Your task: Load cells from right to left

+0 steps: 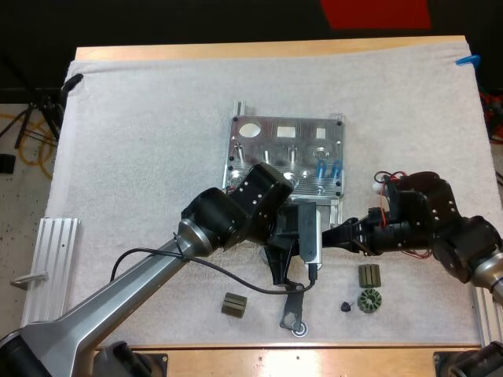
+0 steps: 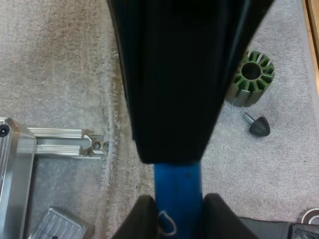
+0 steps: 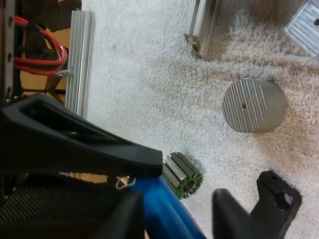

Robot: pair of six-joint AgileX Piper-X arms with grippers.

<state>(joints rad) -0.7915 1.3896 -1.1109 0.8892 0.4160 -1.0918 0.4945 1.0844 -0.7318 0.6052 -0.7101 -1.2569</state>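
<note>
Plainly, my left gripper (image 2: 177, 221) was clamped on the blue piece (image 2: 177, 181), whose long axis ran straight toward my right gripper (image 3: 177, 219), its fingers (image 3: 234, 214) apart astride the far end.

Left arm (image 1: 118, 308): silver-grey tube, black screw-dotted joint
Right arm (image 1: 464, 236): rounded black housings
Left hand (image 2: 177, 220): black
Right hand (image 3: 177, 211): black
</note>
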